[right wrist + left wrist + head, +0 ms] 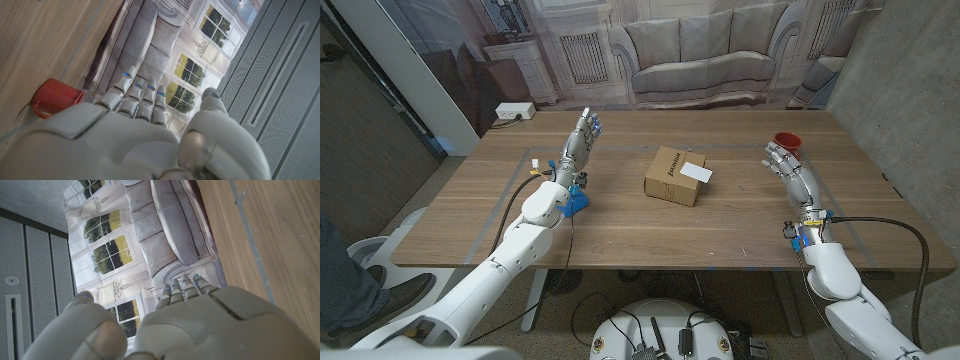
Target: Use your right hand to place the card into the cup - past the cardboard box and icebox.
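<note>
The white card (697,172) is left lying on the cardboard box (675,177) at mid-counter, ready for pickup. The right hand (786,164) is held empty, fingers extended, just beside the red cup (787,141).

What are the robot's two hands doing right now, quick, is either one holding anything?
Left hand: open, fingers extended, holding nothing.
Right hand: open, holding nothing, just in front of the red cup.

Even, soft indoor light; table (620,225) evenly lit, faint shadows, no glare. Head view sharp; wrist views blurred on near hand surfaces
</note>
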You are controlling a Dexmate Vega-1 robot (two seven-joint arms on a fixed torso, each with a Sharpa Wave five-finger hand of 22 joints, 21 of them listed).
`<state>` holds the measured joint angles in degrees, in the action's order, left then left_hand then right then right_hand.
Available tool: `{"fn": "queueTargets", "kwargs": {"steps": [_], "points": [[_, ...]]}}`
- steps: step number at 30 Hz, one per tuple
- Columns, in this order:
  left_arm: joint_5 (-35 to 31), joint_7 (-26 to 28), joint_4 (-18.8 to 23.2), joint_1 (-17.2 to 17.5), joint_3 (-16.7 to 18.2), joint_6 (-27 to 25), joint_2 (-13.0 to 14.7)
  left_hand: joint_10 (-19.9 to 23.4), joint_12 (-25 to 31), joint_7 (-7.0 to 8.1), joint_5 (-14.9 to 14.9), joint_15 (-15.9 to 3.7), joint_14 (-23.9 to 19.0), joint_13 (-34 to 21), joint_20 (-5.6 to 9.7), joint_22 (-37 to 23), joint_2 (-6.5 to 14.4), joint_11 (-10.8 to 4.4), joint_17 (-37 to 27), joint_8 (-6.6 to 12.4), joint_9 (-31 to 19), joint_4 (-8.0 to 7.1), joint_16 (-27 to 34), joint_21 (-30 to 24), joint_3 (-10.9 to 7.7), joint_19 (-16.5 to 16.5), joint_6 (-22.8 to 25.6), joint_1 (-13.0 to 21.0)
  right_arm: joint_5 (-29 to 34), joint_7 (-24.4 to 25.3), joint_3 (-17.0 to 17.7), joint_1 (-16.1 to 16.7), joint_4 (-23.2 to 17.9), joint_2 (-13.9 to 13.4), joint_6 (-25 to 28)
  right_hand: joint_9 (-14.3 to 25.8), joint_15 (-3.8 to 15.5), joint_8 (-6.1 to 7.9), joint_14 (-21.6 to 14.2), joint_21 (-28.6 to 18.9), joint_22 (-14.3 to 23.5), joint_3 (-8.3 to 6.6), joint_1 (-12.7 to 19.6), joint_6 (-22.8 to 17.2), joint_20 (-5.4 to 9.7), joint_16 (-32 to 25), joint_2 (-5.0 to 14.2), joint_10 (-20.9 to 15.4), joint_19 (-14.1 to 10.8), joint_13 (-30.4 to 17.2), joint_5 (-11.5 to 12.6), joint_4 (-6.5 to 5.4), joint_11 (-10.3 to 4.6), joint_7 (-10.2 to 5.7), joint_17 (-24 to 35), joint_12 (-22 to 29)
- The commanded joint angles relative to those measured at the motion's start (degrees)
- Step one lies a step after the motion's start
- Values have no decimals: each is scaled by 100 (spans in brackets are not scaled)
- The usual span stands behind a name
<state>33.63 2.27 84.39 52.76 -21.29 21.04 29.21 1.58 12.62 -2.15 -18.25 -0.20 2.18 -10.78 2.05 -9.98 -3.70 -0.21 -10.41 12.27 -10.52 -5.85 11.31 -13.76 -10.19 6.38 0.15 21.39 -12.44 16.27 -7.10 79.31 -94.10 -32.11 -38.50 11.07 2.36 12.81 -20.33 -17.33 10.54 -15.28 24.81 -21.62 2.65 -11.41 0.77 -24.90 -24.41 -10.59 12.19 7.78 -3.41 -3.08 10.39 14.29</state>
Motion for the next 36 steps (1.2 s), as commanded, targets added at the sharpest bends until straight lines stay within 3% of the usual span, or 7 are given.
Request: {"fn": "queueTargets", "kwargs": {"steps": [1,11,17,36], "points": [[23,4,5,21,17,40,-25,30,5,-7,-11,-14,15,-25,-13,-33,1,-9,-12,-12,-29,30,-23,18,11,30,23,32,385,218,109,108,-99,36,-10,10,171,41,-84,39,13,-36,189,-109,269,5,-40,-59,-83,-13,45,108,-55,-59,-4,36],[29,5,-6,29,13,31,-30,18,-6,-9,-10,-11,16,-25,-10,-34,3,-14,-13,-24,-30,28,-25,29,22,25,9,30,646,350,141,108,-60,104,-48,23,231,23,-216,69,14,-204,911,-166,302,14,-110,-164,-211,-22,110,290,-198,-209,-6,39],[15,19,14,41,13,37,-25,16,-10,-6,-10,-9,16,-26,-20,-34,4,-10,-14,-27,-30,26,-26,35,30,22,11,27,792,416,161,98,-28,124,-76,34,343,17,-297,80,21,-289,1419,-213,361,22,-206,-203,-308,-26,144,300,-318,-310,-9,28],[1,90,122,129,58,42,19,31,-15,-5,-11,-7,13,-26,-32,-36,11,0,-16,-35,-31,16,-28,59,58,18,25,15,1642,882,264,182,-162,161,78,44,397,42,-391,77,31,-324,1681,-338,399,10,-246,-295,-400,-28,161,236,-374,-425,7,44]]}}
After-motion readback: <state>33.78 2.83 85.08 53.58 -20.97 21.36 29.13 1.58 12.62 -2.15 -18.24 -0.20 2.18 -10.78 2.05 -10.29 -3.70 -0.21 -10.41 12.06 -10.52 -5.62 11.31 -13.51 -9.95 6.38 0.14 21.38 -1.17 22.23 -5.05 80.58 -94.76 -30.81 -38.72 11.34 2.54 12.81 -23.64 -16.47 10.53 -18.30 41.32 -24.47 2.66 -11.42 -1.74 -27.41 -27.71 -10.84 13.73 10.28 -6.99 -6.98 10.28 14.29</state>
